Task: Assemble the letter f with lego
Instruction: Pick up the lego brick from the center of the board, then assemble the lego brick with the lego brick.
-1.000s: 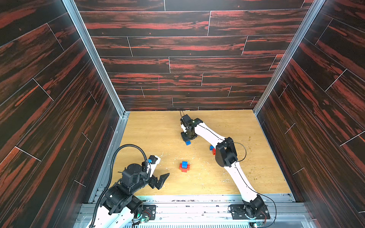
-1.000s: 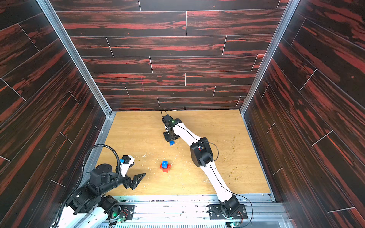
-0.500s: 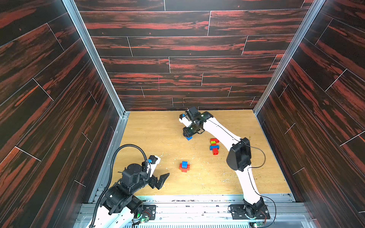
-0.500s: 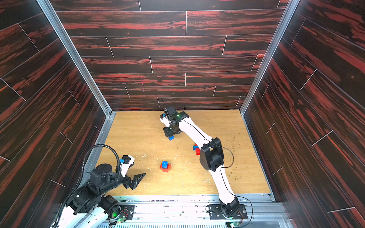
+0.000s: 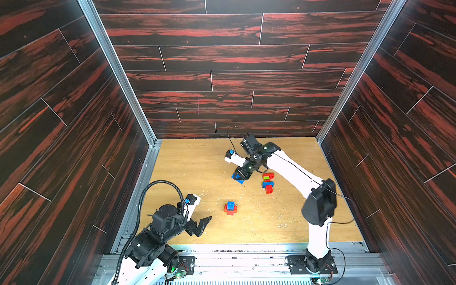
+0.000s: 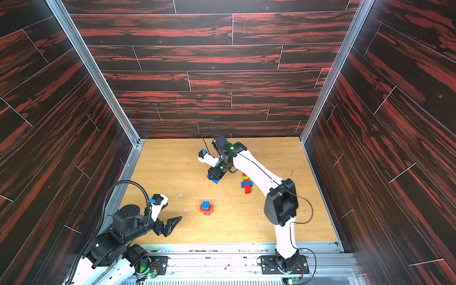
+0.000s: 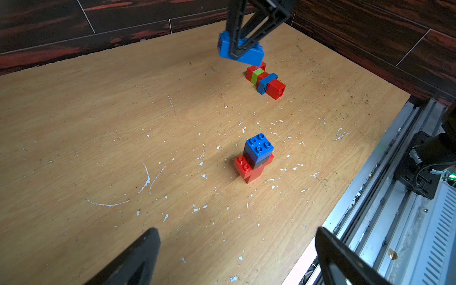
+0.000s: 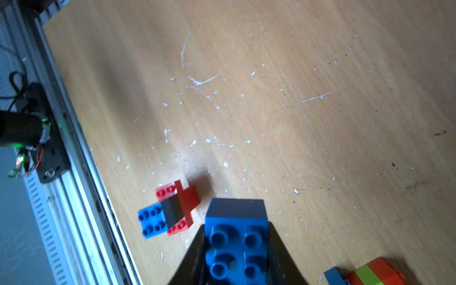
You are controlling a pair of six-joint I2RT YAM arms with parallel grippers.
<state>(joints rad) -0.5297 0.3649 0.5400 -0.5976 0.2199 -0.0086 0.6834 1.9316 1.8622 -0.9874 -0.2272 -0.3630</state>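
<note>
Two top views look down into a dark wood-panelled booth with a pale wooden surface (image 5: 185,167). Just right of the frame's centre, the right claw (image 5: 241,175) is clenched on an oblong blue brick (image 5: 238,180), held tilted well above the surface. Its wrist view shows the brick's studs between two black fingers.

Just right of the blue brick, a row (image 5: 267,183) of joined bricks lies on its side: red, lime green, red, blue, red, with the blue one sticking out sideways. Lower, near the middle of the frame, stands a small stack (image 5: 230,208): a wide red base, a black brick, and a square blue brick on top. At lower left the left claw (image 5: 202,225) hangs released and empty, well apart from every brick.

The letter looks perhaps half built. A stem-like row and a short stack exist, but they are not joined, no F shape can be read yet, and the carried brick has no place so far
</note>
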